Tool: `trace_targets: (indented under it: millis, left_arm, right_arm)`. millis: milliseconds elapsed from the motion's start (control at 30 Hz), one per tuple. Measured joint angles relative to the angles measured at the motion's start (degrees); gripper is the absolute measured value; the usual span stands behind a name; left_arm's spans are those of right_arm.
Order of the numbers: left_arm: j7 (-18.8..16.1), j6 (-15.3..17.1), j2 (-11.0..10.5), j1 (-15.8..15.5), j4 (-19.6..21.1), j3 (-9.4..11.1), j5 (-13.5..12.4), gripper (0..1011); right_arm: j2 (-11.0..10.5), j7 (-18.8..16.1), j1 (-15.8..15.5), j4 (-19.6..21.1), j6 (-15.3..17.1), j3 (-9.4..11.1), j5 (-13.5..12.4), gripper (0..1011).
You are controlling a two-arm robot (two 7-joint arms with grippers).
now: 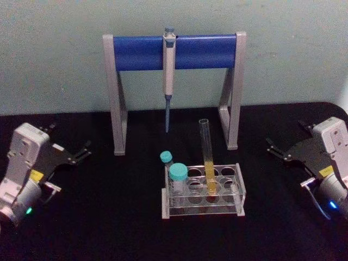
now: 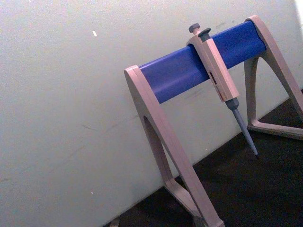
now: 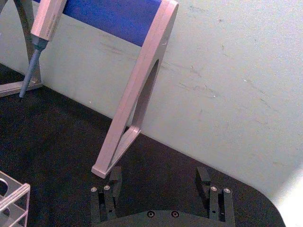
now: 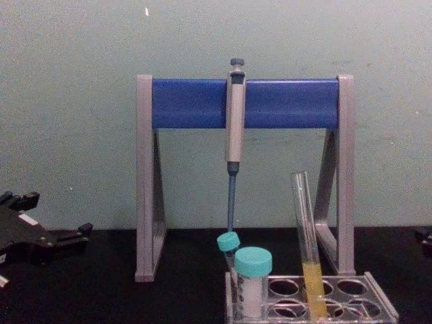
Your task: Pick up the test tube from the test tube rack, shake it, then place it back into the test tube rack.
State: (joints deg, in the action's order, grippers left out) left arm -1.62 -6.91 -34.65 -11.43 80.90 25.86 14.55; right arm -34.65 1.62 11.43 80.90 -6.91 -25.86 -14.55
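Note:
The test tube (image 1: 207, 157) stands upright and slightly tilted in the clear test tube rack (image 1: 240, 189) at the table's middle, with yellow-orange liquid in its lower part. The chest view shows the tube (image 4: 307, 250) in the rack's (image 4: 386, 313) back row. My left gripper (image 1: 68, 140) rests open at the far left of the table, well away from the rack. At the far right my right gripper (image 1: 288, 137) is open too; the right wrist view shows its fingers (image 3: 115, 178) spread wide over the black table, with a corner of the rack (image 3: 13, 198) at the edge.
Two teal-capped vials (image 1: 178, 178) (image 1: 166, 159) stand in the rack's left side. Behind the rack rises a grey-and-blue pipette stand (image 1: 141, 53) with a pipette (image 1: 169, 65) hanging from its bar. The wall is close behind it.

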Motion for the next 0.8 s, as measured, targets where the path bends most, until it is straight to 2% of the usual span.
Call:
trace_targets:
  millis: [800]
  left_arm:
    - [0.0, 0.0, 0.0, 0.0, 0.0, 0.0, 0.0, 1001]
  right_arm:
    - [0.0, 0.0, 0.0, 0.0, 0.0, 0.0, 0.0, 1000]
